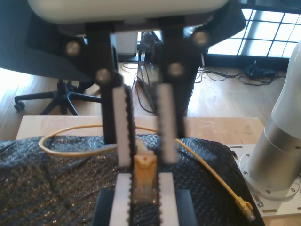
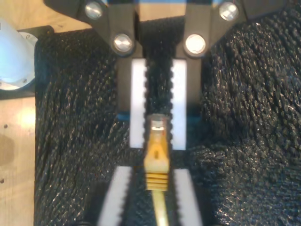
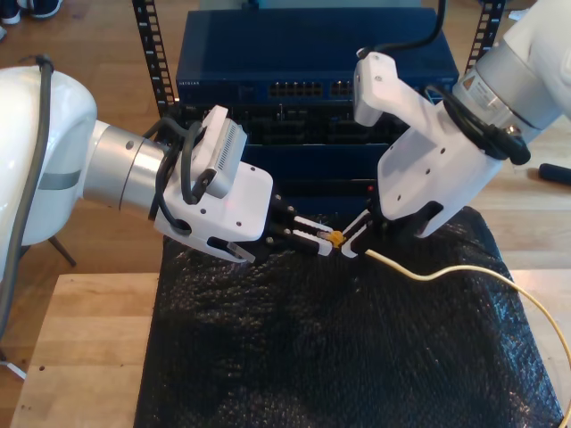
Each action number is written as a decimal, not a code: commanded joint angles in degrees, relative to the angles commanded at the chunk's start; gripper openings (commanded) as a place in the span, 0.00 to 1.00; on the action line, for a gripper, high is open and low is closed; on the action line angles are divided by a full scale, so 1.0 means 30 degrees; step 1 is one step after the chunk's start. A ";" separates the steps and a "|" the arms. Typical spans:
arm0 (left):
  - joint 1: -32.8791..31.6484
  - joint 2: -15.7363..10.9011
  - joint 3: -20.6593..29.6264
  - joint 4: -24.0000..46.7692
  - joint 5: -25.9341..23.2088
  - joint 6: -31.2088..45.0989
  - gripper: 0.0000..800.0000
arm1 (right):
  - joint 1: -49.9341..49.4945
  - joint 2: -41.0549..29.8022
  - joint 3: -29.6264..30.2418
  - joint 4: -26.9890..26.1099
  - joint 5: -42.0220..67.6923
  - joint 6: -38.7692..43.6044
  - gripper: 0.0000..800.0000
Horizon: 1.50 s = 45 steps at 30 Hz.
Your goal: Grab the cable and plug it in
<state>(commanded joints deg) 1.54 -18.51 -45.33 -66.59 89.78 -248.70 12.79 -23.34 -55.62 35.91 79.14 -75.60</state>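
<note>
Yellow cable (image 2: 156, 155) is held plug-first just above the black mat (image 3: 312, 357), between two sets of fingertips. My second gripper (image 2: 159, 141) looks clamped on the plug. Whether my first gripper (image 1: 145, 160) grips it cannot be told. If both let go or pull at once, the plug could be twisted or dropped onto the mat.

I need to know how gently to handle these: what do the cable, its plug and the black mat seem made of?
Cable: smooth yellow-orange plastic jacket, flexible since it curves loosely. Plug: apparently clear hard plastic, glossy, though blurred. Black mat: dimpled shiny plastic sheet, possibly bubble wrap, judging by its glinting bumps.
</note>
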 joint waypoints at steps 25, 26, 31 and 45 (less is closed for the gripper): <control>0.3487 0.4103 -0.1377 -0.1641 0.5626 -0.5773 0.01 | -0.0703 -0.2168 0.0586 -0.0029 -0.1377 -0.6857 1.00; 0.3487 0.4190 -0.1377 -0.1846 0.5861 -0.5773 0.01 | -0.0674 -0.2403 0.0850 -0.0029 -0.1875 -0.7033 1.00; 0.3927 0.4542 -0.1348 -0.2432 0.6388 -0.5773 0.01 | -0.0440 -0.3634 0.1934 0.0147 -0.3956 -0.7883 1.00; 0.4542 0.6271 -0.1407 -0.4015 0.8850 -0.6183 0.03 | 0.0850 -0.5128 0.3194 0.2520 -0.6242 -1.0139 1.00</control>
<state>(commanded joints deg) 15.16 0.31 -49.55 -78.64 116.33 -267.25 15.34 -38.73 -46.03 43.47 60.42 -106.02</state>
